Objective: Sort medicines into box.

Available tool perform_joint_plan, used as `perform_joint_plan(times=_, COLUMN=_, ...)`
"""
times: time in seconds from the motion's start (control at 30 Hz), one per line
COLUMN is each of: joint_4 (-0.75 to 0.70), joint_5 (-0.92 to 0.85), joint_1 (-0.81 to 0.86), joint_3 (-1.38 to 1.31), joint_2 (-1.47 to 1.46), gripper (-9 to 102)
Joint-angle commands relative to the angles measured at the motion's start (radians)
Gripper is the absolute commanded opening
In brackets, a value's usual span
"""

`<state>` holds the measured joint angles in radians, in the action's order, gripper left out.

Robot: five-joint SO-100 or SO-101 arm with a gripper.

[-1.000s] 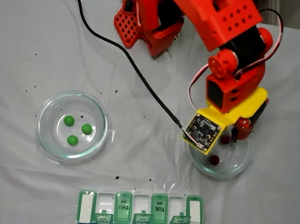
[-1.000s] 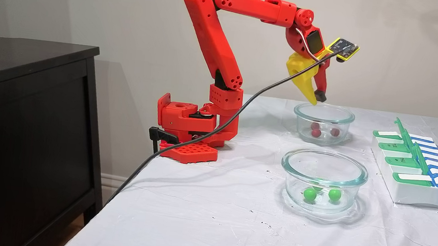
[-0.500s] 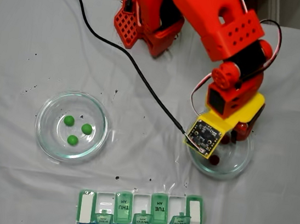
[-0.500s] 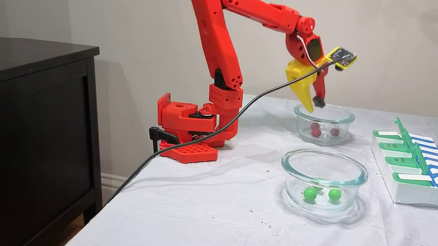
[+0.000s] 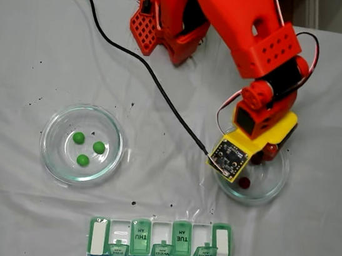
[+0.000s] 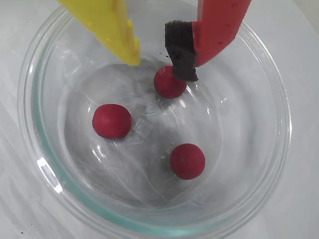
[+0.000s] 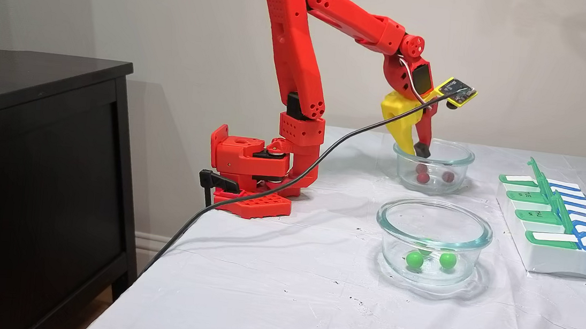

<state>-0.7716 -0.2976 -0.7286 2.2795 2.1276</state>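
Jaws parted inside dish (image 6: 279, 149) rim, straddling red ball (image 6: 168, 82)

You're in a home room: a dark wooden cabinet (image 7: 34, 172), plain painted wall (image 7: 523, 58), white-clothed table (image 7: 270, 291), wood floor.

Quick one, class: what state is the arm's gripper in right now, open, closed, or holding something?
Gripper: open and holding nothing, its fingers inside the glass dish, just over one red ball.
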Motion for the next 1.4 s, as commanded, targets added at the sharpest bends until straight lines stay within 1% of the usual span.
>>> perform_joint_plan(times=0.0, joint_4=0.015, joint_5=0.006, joint_1=0.011, joint_3=-0.048, joint_2=-0.002, gripper=12)
perform_joint_plan(times=0.17, joint_4=0.029, joint_5=0.009, joint_1=0.008, joint_3=-0.052, joint_2=-0.025, gripper=12)
perform_joint_plan(times=0.37, joint_4=0.014, joint_5=0.009, joint_1=0.006, joint_3=-0.080, joint_2=-0.031, gripper=16)
perform_joint_plan(times=0.6, joint_4=-0.078, joint_5=0.020, joint_1=0.008, joint_3=-0.186, joint_2=-0.058, gripper=18)
perform_joint_plan(times=0.8, joint_4=-0.186, joint_5=0.084, joint_1=0.018, joint_3=-0.298, joint_2=-0.097, gripper=19)
perform_joint_plan(times=0.97, joint_4=-0.183, joint_5=0.138, joint_1=0.023, joint_3=-0.359, joint_2=-0.164, gripper=20)
perform_joint_plan(times=1.13, joint_4=-0.221, joint_5=0.176, joint_1=0.023, joint_3=-0.436, joint_2=-0.261, gripper=21)
perform_joint_plan(times=1.37, joint_4=-0.245, joint_5=0.202, joint_1=0.011, joint_3=-0.453, joint_2=-0.247, gripper=21)
